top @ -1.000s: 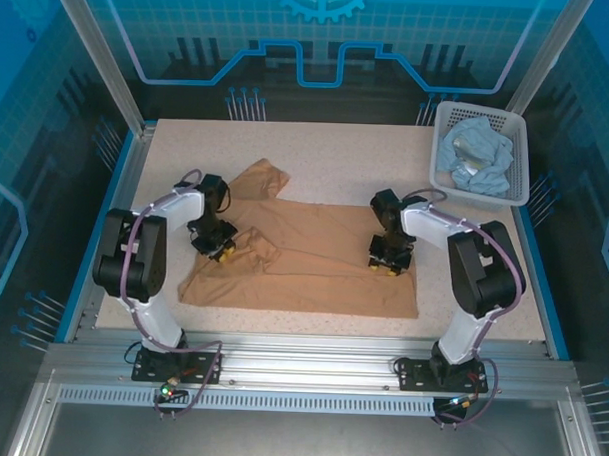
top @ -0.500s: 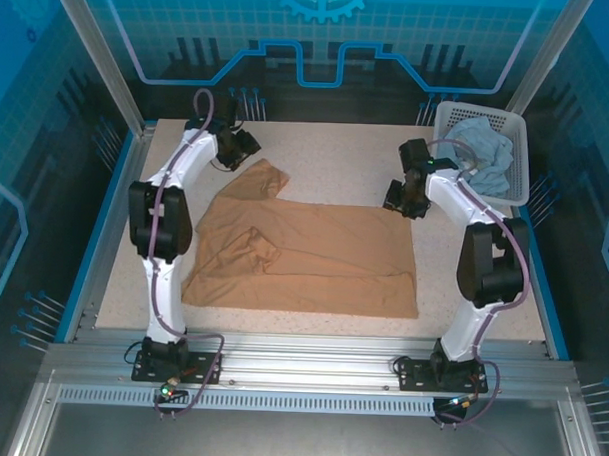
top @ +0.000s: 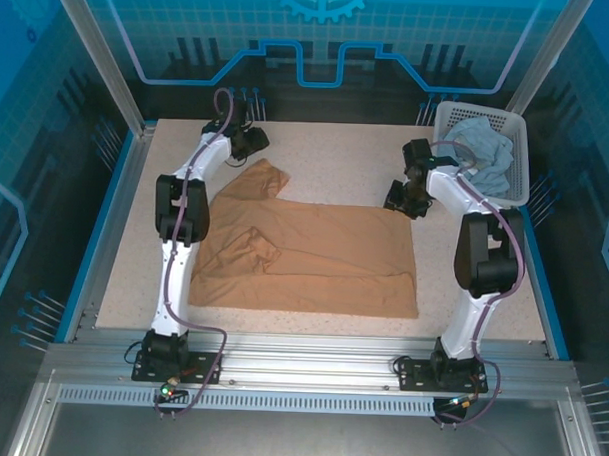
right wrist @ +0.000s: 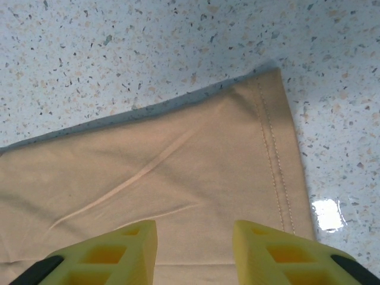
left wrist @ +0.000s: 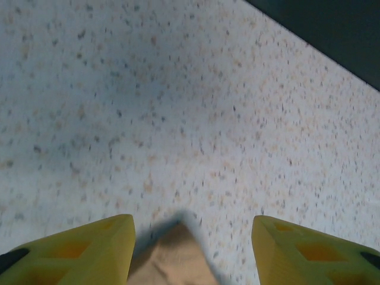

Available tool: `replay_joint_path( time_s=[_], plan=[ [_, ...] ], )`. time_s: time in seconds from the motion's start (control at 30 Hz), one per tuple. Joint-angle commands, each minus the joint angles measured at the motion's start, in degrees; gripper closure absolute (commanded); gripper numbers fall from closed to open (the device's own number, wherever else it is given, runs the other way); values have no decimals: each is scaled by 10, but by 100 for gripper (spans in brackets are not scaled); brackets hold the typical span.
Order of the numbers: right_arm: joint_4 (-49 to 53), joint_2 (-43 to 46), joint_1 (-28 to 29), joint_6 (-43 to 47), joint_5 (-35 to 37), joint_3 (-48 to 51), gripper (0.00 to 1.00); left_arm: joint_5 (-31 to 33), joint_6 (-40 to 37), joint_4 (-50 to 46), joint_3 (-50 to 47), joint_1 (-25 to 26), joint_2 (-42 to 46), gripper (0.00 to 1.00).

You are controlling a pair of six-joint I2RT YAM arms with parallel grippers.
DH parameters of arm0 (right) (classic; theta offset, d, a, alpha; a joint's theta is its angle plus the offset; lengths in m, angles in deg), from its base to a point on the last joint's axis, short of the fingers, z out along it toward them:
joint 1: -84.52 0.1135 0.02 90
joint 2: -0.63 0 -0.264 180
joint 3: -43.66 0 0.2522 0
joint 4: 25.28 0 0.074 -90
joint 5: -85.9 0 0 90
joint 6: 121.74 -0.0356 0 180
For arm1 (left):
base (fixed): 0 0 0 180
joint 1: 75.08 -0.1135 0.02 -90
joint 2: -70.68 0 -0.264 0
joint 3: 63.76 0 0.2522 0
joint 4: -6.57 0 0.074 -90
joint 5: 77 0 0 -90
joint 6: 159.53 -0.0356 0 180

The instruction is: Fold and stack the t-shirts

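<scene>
The tan t-shirt (top: pixel 314 253) lies spread on the table, one sleeve (top: pixel 264 177) pointing to the far left and a bunched fold at its left side. My left gripper (top: pixel 253 143) hovers at that sleeve's tip, open. In the left wrist view the sleeve tip (left wrist: pixel 175 258) pokes in between the yellow fingers (left wrist: pixel 77 249), untouched. My right gripper (top: pixel 402 202) is open over the shirt's far right corner. The right wrist view shows the stitched hem (right wrist: pixel 276 160) just ahead of my right gripper (right wrist: pixel 195 249). The pale blue t-shirt (top: pixel 477 154) lies crumpled in the basket.
The white lattice basket (top: pixel 479 108) stands at the far right corner of the speckled table (top: pixel 337 154). Blue frame rails run along both table sides. The table's far edge (left wrist: pixel 332 56) lies just beyond the left gripper.
Both arms have lifted off the shirt's middle and reached to its far edge. The left gripper has swung to the sleeve tip and opened wider. The right has settled over the far right corner.
</scene>
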Motion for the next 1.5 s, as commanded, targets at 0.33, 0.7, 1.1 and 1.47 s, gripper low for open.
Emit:
replay_joint_path(
  time_s=[0.33, 0.7, 1.1, 1.47],
  plan=[
    [1, 53, -17, -1, -33, 24, 60, -111, 42, -112, 103, -6, -106, 44],
    [-9, 47, -21, -10, -41, 23, 60, -78, 4, -176, 80, 14, -85, 62],
    [-16, 30, -23, -18, -44, 26, 60, -32, -55, -193, 58, 36, -45, 53],
    [-15, 26, -25, -21, -36, 25, 60, 15, -48, -249, 64, 36, -54, 80]
  ],
)
